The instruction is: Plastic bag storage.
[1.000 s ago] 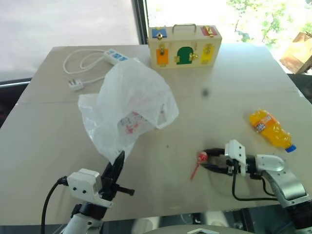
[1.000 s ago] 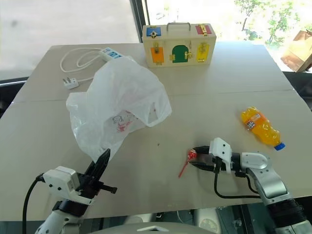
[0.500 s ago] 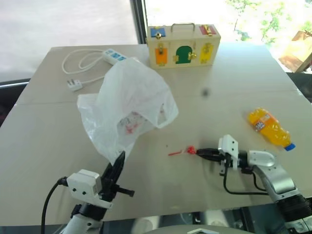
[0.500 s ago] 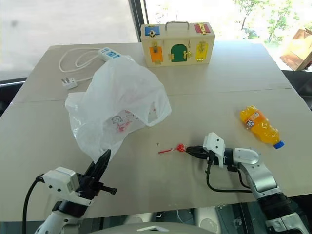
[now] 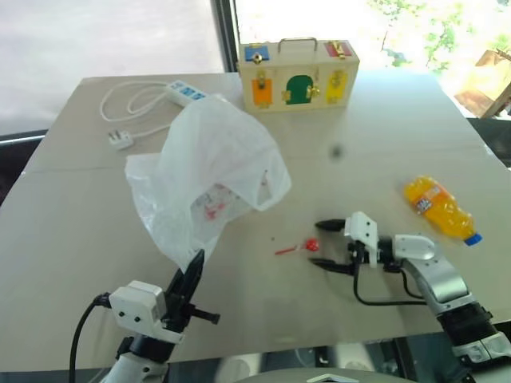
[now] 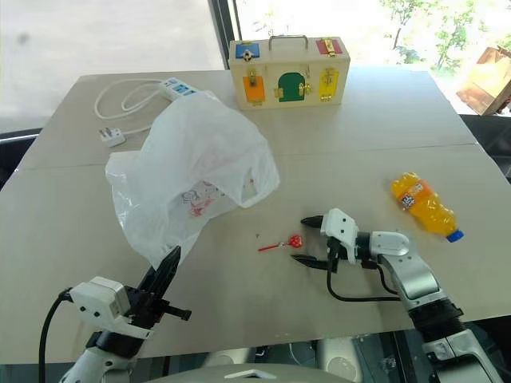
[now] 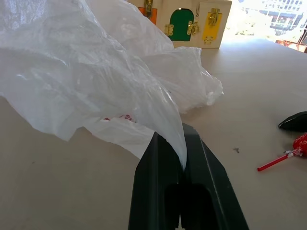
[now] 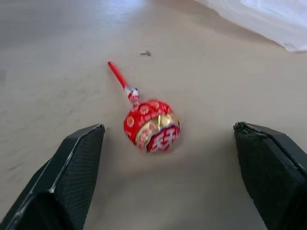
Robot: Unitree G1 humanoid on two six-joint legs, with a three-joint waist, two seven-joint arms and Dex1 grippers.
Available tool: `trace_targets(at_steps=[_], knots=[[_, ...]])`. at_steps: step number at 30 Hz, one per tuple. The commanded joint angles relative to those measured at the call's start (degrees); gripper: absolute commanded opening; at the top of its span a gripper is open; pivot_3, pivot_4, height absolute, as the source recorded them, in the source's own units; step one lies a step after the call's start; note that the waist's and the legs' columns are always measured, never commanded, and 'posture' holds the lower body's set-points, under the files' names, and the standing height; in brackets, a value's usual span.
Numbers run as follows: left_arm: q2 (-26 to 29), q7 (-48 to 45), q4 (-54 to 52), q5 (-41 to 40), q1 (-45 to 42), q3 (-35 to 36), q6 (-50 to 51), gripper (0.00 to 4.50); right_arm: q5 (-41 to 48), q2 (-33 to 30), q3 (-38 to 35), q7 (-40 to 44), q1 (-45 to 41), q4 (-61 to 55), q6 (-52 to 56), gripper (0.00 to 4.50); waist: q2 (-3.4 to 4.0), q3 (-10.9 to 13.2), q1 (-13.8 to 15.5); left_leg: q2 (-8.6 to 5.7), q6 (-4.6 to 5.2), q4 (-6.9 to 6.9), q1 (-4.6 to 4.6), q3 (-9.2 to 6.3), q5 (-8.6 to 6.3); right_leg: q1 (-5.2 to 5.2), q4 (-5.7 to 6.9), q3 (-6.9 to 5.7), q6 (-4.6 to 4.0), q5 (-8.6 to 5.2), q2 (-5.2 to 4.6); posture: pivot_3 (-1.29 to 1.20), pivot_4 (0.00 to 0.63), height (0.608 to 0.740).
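Nearest, the left gripper (image 5: 194, 267) is clamped on a bottom corner of the plastic bag (image 5: 211, 171), which rises crumpled from the fingers over the left middle of the table (image 5: 375, 152). Just right of it the right gripper (image 5: 322, 243) lies low with its jaws spread wide, holding nothing, a red lollipop (image 5: 308, 246) on the table just before its fingertips. Farther off lie an orange bottle (image 5: 439, 209) at right, a white power strip (image 5: 185, 91) with its cord, and a wooden toy box (image 5: 298, 75) at the far edge.

Red print on the plastic bag (image 5: 209, 185) too blurred to read thru the film, bag's top cut off in left wrist view, and whatever lies on the surface (image 5: 80, 239) under it is hidden.
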Motion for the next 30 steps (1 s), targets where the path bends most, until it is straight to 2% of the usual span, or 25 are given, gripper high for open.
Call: trace_targets(at_steps=[1,2,5,7,11,12,16,23,26,30], knots=[[-0.13,-0.41,-0.17,0.44,0.87,0.03,-1.61,0.0,0.12,0.63,0.54,0.4,-0.72,-0.49,-1.02,4.42,0.0,0.0,-0.04,0.0,0.0,0.0,0.0,0.0,0.0,0.0,0.0,0.0,0.0,0.0,0.0,0.0,0.15,0.739],[-0.15,-0.43,-0.14,0.46,0.89,0.03,-1.65,0.0,0.16,0.77,0.51,0.46,-0.74,-0.51,-1.02,4.42,0.0,0.0,-0.05,0.0,0.0,0.0,0.0,0.0,0.0,0.0,0.0,0.01,0.0,0.0,0.0,0.0,0.15,0.739],[-0.27,-0.31,-0.11,0.54,0.86,0.1,-1.61,0.0,0.22,0.54,0.11,0.57,-0.26,-0.66,-1.31,3.68,0.0,0.0,-0.05,0.0,0.0,0.0,0.0,0.0,0.0,0.0,0.01,0.0,0.0,0.01,0.01,0.0,0.15,0.739],[-0.34,-0.27,-0.04,0.55,0.78,0.07,-1.5,0.0,0.35,0.45,-0.17,0.56,-0.03,-0.89,-1.52,2.83,0.0,0.0,-0.06,0.0,0.0,0.0,0.0,0.0,0.0,0.0,0.01,0.01,0.0,0.01,0.01,0.0,0.15,0.739],[-0.3,-0.48,0.23,-0.1,0.31,-0.11,-0.94,0.0,3.29,2.48,-0.82,-0.71,-1.57,-4.08,2.39,0.81,0.01,0.0,-0.1,0.0,0.0,0.0,0.0,0.0,0.0,0.0,0.01,0.0,-0.01,0.01,0.02,0.0,0.15,0.739],[-0.26,-0.5,0.25,-0.27,0.14,-0.13,-0.79,0.0,4.03,3.12,-0.75,-0.99,-2.35,-5.05,3.89,0.66,0.02,0.01,-0.15,0.01,0.0,0.01,0.0,0.0,0.0,-0.02,0.03,0.01,-0.01,0.01,0.02,0.0,0.15,0.739],[-0.12,-0.56,0.04,-1.85,-0.66,0.0,0.25,0.0,6.03,7.54,1.4,-2.42,-7.5,-7.03,10.33,0.66,0.03,0.01,-0.3,0.01,0.0,0.01,0.01,0.09,0.0,-0.11,0.15,0.06,-0.01,0.02,0.03,0.0,0.15,0.739],[0.98,-2.29,-2.38,-7.98,-1.34,-1.44,3.91,0.0,-0.68,17.79,9.45,-8.17,-19.12,-0.36,15.36,0.66,0.05,0.0,-0.49,0.02,-0.04,0.02,0.02,0.08,0.02,-0.28,0.33,0.04,-0.07,0.04,0.06,0.0,0.15,0.739],[1.14,-2.03,-3.73,-12.81,-1.47,-0.51,5.7,0.0,-8.5,22.27,14.08,-14.36,-24.94,4.84,16.21,0.66,0.05,0.01,-0.66,-0.02,-0.05,0.02,0.0,0.13,0.03,-0.34,0.39,0.06,-0.08,0.05,0.04,0.0,0.15,0.739],[1.81,-1.79,-5.25,-13.6,-1.42,-1.07,6.98,0.0,-11.51,29.46,14.7,-20.39,-31.64,12.43,15.16,0.66,0.05,0.01,-1.7,-0.09,-0.07,0.04,0.04,0.16,0.04,-0.41,0.62,0.07,-0.08,0.05,0.0,0.0,0.15,0.739]])
